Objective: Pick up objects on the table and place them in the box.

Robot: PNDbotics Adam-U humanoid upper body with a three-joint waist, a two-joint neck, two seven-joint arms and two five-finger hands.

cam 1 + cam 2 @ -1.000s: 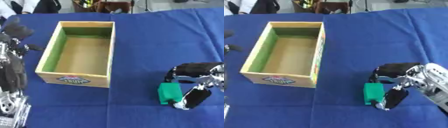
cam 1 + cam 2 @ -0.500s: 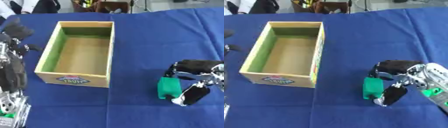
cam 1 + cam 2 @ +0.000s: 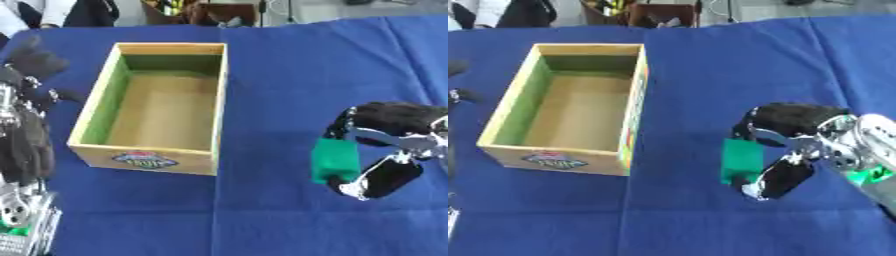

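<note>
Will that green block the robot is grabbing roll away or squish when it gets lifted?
Probably not. The green block has flat faces and straight edges, so it looks unlikely to roll. It keeps its boxy shape between the right hand's fingers and thumb, so it seems stiff. It looks small beside the box, so likely light.

Blue cloth-covered table [image 3: 289, 60], dark furniture at far edge [image 3: 206, 10]
</note>
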